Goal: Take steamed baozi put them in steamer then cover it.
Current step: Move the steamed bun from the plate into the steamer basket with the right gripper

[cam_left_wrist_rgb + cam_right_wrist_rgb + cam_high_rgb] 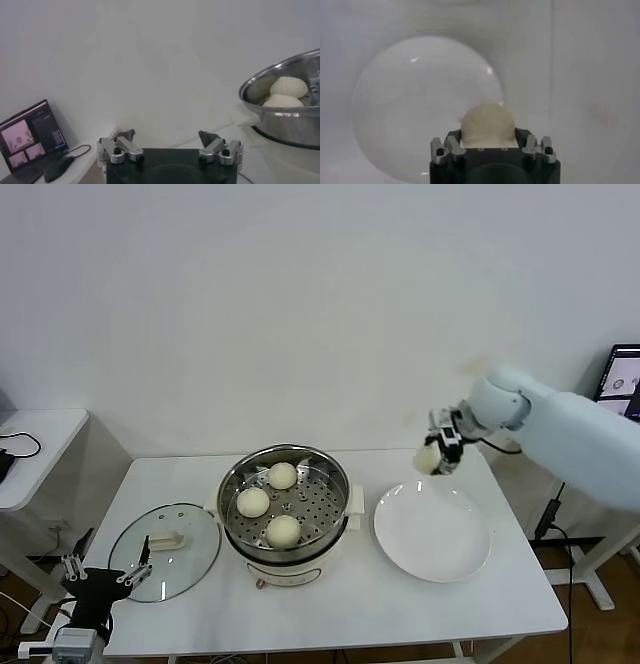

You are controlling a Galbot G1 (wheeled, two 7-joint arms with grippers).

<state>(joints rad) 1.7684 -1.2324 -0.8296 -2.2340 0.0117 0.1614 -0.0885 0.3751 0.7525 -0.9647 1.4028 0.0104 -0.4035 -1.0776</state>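
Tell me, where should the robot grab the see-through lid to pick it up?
Probably by the cream knob on top of the glass lid, coming straight down from above. The lid lies flat on the table left of the steamer, so its thin rim gives little to pinch. The open left gripper sits nearest.
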